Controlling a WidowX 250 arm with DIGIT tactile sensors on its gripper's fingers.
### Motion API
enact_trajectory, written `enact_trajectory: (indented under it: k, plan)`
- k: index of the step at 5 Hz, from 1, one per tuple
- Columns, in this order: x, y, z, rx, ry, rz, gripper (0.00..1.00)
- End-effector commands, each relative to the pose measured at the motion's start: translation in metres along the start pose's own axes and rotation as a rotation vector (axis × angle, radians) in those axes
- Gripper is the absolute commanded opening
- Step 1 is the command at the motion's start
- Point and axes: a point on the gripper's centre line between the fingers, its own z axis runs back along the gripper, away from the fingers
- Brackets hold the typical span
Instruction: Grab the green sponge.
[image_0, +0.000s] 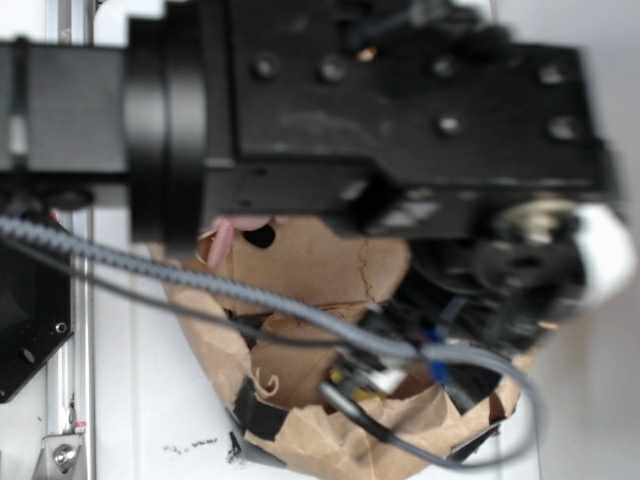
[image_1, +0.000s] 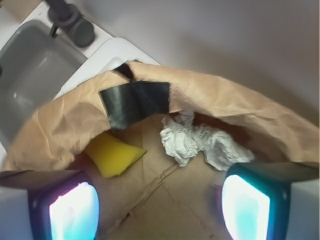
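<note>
Sponge (image_1: 114, 154): yellow foam wedge on bag (image_1: 235, 107) floor, left, beside rag (image_1: 200, 142). We judge it light, soft, squashy; pinch across flat faces. Gripper (image_1: 160, 207): fingers apart, empty.

green sponge (image_1: 114, 154), yellow, flat on cardboard

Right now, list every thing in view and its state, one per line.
Gripper: open, jaws wide apart, holding nothing.
Sponge: yellow, lying in the bag, partly under the bag's wall, not grasped.
Rag: crumpled, on the bag floor.
Bag: open, torn, patched with black tape.
Sink: looks dry.
</note>
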Motion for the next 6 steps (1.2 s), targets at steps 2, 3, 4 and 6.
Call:
enact_trajectory:
  k: [2, 3, 4, 6]
  plan:
    - [-0.019, -0.018, 0.005, 0.051, -0.025, -0.153, 1.00]
    - [-0.019, -0.018, 0.005, 0.051, -0.025, -0.153, 1.00]
    - [-0.019, -0.018, 0.005, 0.051, -0.025, -0.153, 1.00]
    - [-0.018, -0.008, -0.040, 0.016, -0.018, -0.314, 1.00]
